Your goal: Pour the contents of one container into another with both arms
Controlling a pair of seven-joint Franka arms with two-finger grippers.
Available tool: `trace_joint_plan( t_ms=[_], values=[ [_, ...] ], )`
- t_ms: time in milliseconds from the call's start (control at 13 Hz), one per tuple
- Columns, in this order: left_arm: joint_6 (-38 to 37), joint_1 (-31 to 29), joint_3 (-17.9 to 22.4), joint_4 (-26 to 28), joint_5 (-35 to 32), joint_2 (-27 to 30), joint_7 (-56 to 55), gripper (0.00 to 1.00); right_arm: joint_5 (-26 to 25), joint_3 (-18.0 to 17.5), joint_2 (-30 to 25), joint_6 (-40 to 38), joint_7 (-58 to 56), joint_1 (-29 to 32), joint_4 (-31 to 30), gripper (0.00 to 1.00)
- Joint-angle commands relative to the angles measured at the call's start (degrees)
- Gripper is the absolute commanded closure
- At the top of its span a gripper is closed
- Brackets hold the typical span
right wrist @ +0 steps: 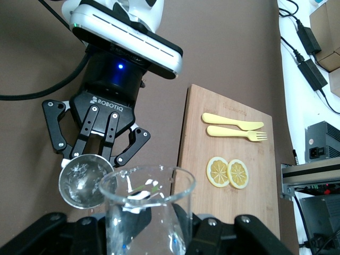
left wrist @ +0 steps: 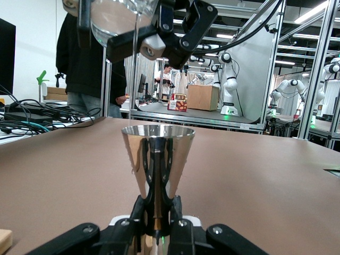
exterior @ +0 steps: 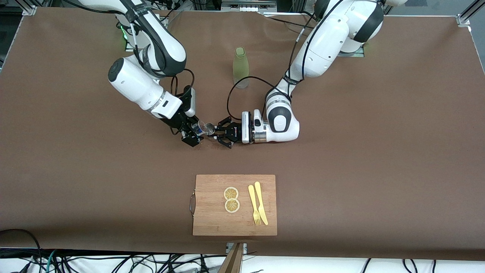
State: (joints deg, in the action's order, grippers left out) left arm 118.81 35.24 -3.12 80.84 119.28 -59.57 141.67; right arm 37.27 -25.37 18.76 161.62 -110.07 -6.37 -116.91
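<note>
Over the middle of the table my right gripper [exterior: 194, 131] is shut on the small clear glass cup [exterior: 200, 128], which is tilted toward the silvery jigger [exterior: 210, 131]. My left gripper [exterior: 219, 132] is shut on that jigger's narrow waist and holds it upright. In the left wrist view the jigger [left wrist: 158, 159] stands between the left gripper [left wrist: 158, 204] jaws, with the cup [left wrist: 114, 21] just above its mouth and a thin clear thread running down to it. In the right wrist view the cup [right wrist: 146, 212] sits in my right gripper [right wrist: 146, 228], its lip over the jigger's wet bowl [right wrist: 85, 180].
A tall olive-green bottle [exterior: 241, 67] stands farther from the front camera than the grippers. A wooden cutting board [exterior: 212, 220] lies near the table's front edge, carrying two lemon slices [exterior: 231, 199] and a yellow fork and knife [exterior: 257, 208].
</note>
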Motion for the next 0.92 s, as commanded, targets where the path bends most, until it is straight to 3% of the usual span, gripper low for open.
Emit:
trace_joint_plan(
  t_ms=[0,846],
  values=[
    [1.51,1.06,0.48,-1.74,2.54,-0.72,1.86,1.00,-0.53,0.67,-3.73,0.54,-0.05,-0.66,-4.02,0.76],
    [1.87,1.06,0.57,-1.65,2.54,-0.72,2.12,1.00,-0.53,0.67,-4.09,1.42,-0.05,-1.45,-4.64,0.76]
  ],
)
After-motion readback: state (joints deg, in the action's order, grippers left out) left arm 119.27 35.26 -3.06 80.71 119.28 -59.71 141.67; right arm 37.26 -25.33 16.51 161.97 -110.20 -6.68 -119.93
